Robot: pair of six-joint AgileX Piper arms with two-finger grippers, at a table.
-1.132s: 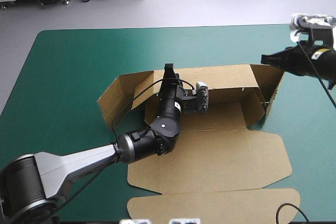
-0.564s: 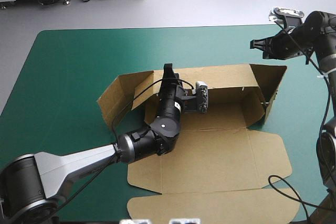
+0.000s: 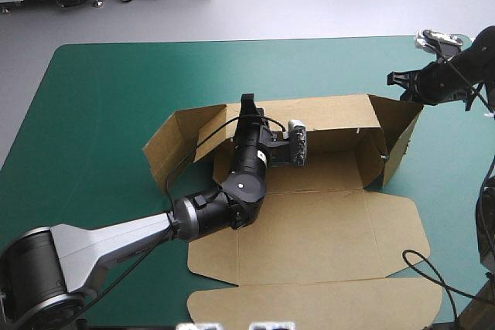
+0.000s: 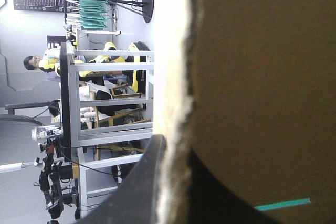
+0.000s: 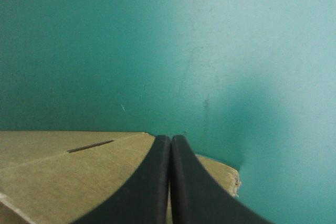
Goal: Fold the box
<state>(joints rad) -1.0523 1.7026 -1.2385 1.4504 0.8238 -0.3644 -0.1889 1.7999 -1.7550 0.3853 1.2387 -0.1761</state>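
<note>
I count one brown box (image 3: 309, 229) and two grippers. The box lies open in the middle of the teal-green cover (image 3: 93, 113), with its far walls raised. The left gripper (image 3: 247, 101) pinches the far wall; only its wrist view shows the board edge between the black fingers. The right gripper (image 5: 170, 139), fingers pressed together, hangs at the box's right end wall, further right than just before.

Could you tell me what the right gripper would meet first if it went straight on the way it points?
Probably the teal-green table cover, just past the brown cardboard box's edge. The shut right gripper's tip sits over that edge, so it might graze the board first; depth is unclear.
</note>
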